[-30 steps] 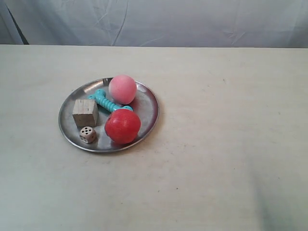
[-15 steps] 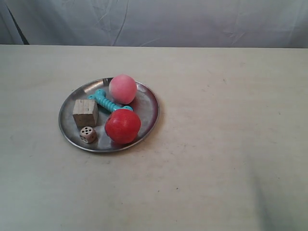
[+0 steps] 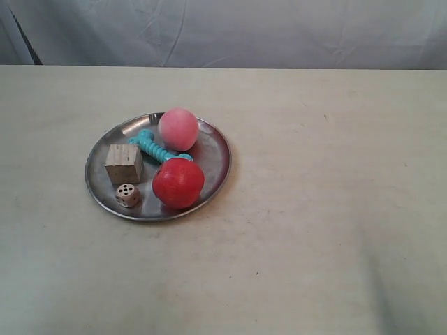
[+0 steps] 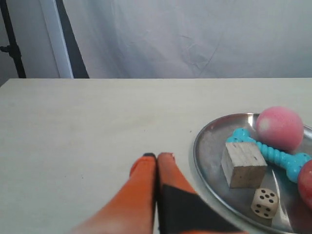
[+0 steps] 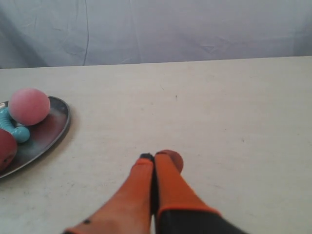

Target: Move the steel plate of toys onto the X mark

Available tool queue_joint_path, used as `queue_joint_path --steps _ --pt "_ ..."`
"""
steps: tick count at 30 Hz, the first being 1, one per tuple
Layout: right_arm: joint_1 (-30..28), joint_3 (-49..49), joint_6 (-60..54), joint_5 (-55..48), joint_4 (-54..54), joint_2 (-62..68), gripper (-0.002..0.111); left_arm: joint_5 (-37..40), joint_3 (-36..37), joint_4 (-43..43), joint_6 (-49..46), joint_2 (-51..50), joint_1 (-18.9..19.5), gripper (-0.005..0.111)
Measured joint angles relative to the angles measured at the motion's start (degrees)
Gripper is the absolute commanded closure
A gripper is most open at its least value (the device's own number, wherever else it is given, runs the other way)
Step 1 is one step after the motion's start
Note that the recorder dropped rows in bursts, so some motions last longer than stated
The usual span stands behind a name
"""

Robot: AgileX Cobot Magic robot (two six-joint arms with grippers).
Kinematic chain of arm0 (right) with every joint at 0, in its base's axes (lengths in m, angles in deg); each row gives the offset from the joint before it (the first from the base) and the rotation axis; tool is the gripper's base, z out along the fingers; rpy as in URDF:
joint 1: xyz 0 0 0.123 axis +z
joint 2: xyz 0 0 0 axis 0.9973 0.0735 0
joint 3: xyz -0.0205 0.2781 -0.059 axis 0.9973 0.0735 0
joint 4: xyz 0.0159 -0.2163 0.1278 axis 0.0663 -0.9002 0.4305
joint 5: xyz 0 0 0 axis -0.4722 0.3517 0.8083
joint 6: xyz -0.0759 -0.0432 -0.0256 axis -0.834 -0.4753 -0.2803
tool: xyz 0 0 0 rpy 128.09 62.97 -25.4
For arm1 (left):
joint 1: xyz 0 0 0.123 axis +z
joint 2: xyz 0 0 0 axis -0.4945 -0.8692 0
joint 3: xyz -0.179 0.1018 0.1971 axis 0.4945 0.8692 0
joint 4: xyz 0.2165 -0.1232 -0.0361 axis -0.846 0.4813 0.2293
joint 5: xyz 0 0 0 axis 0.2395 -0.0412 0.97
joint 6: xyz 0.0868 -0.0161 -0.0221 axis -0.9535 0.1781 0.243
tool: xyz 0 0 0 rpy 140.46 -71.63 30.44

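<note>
The steel plate (image 3: pixel 214 155) rests on the pale table, left of centre in the exterior view. It holds a pink ball (image 3: pixel 177 128), a red ball (image 3: pixel 178 183), a turquoise bone (image 3: pixel 151 147), a wooden cube (image 3: pixel 124 163) and a die (image 3: pixel 127 195). No arm shows in the exterior view. My left gripper (image 4: pixel 157 157) is shut and empty, well above bare table just beside the plate's rim (image 4: pixel 197 147), near the cube (image 4: pixel 243 164) and die (image 4: pixel 264 202). My right gripper (image 5: pixel 155 157) is shut and empty, apart from the plate (image 5: pixel 54 130). No X mark shows in any view.
A grey cloth backdrop (image 3: pixel 230 31) hangs behind the table's far edge. A dark stand (image 4: pixel 9 44) and a white post (image 4: pixel 56 39) rise beyond the table's corner in the left wrist view. Bare tabletop (image 3: pixel 335 195) lies on the plate's other side.
</note>
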Motion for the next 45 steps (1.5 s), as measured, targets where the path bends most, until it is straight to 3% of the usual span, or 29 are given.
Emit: queue_joint_path --steps 8,17,45 --pt "0.0 0.0 0.0 0.0 1.0 0.0 0.109 -1.7 8.5 -0.1 0.5 8.4 0.1 0.107" --pt "0.0 0.0 0.0 0.1 1.3 0.0 0.109 1.0 8.7 -3.7 0.6 13.7 0.1 0.107" --pt "0.0 0.0 0.0 0.1 1.3 0.0 0.109 1.0 8.7 -4.0 0.6 14.1 0.1 0.107"
